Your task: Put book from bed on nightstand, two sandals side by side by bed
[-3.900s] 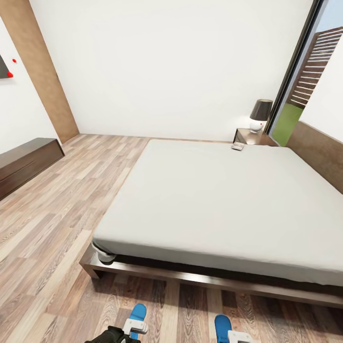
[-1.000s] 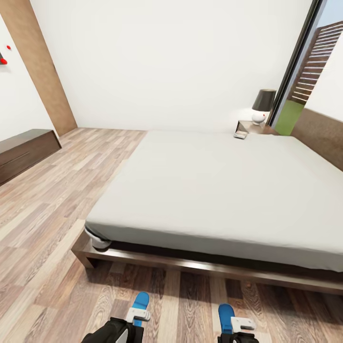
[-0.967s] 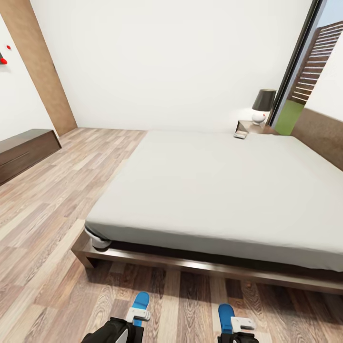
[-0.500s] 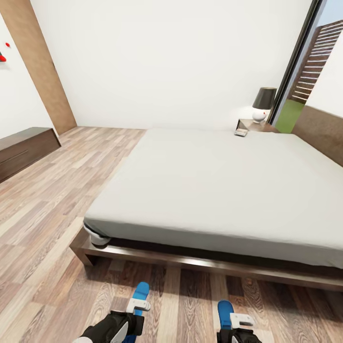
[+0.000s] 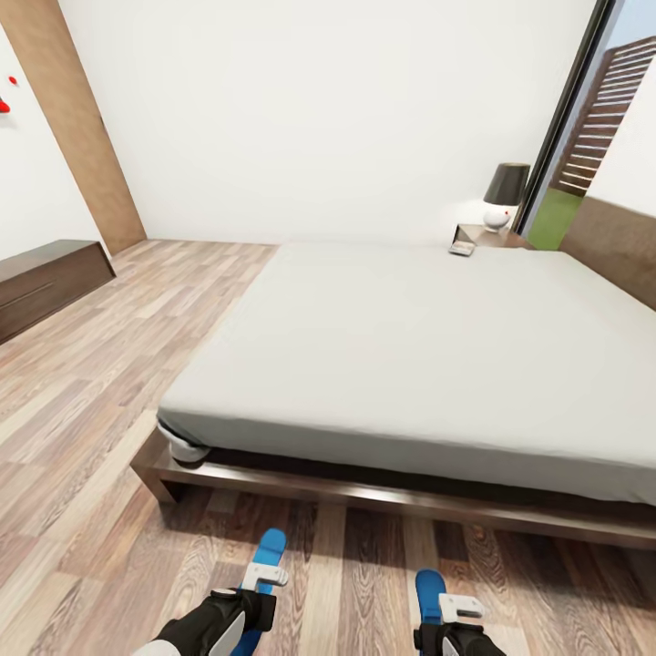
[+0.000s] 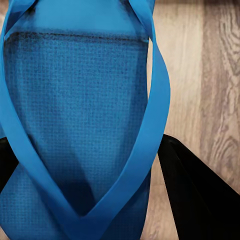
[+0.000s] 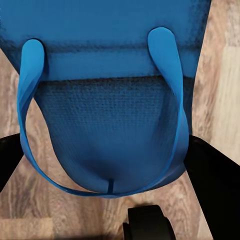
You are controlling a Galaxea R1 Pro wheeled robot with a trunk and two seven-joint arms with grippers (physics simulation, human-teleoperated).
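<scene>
The bed [image 5: 410,346] has a pale grey mattress on a dark brown base. A small book [image 5: 462,247] lies on its far corner, beside a dark nightstand [image 5: 483,236]. At the near foot of the bed, over the floor, my left gripper [image 5: 261,581] is shut on one blue sandal [image 5: 269,549]. In the left wrist view this sandal [image 6: 75,100] sits between black fingers [image 6: 195,190]. My right gripper [image 5: 448,609] is shut on the other sandal [image 5: 429,586]. The right wrist view shows its straps and sole [image 7: 110,115] between the fingers [image 7: 210,170].
A lamp [image 5: 504,194] stands on the nightstand. A long dark-brown cabinet [image 5: 46,282] lines the left wall by a brown door [image 5: 87,128]. A tall window [image 5: 583,137] and the headboard [image 5: 620,246] are at the right. Open wood floor [image 5: 109,383] lies left of the bed.
The whole view has shifted slightly as the camera moved. Both grippers, with the sandals still in them, show a little higher in the picture, and more of the left forearm is visible.
</scene>
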